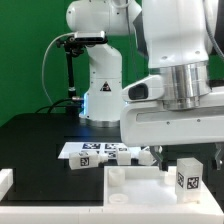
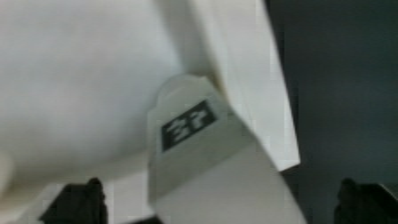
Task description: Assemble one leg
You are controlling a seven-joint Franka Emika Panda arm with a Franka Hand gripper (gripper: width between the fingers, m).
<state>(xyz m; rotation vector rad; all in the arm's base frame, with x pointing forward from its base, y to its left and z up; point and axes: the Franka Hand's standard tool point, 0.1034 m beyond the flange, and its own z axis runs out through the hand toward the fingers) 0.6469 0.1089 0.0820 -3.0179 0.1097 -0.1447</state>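
A leg (image 1: 186, 175), a short white block with a black-and-white tag, stands upright at the exterior view's right on the large white panel (image 1: 135, 195). My gripper (image 1: 168, 158) hangs low just behind and above it, and two dark fingers show. In the wrist view the leg (image 2: 205, 140) runs down between my two dark fingertips (image 2: 82, 203), with a gap on each side. The gripper (image 2: 222, 205) is open and holds nothing. The panel (image 2: 89, 70) fills the left part of the wrist view behind the leg.
The marker board (image 1: 82, 152) lies on the black table behind the panel, with small tagged white parts (image 1: 122, 153) at its end. Another white part (image 1: 5, 182) sits at the exterior view's left edge. The arm's base (image 1: 100, 85) stands at the back.
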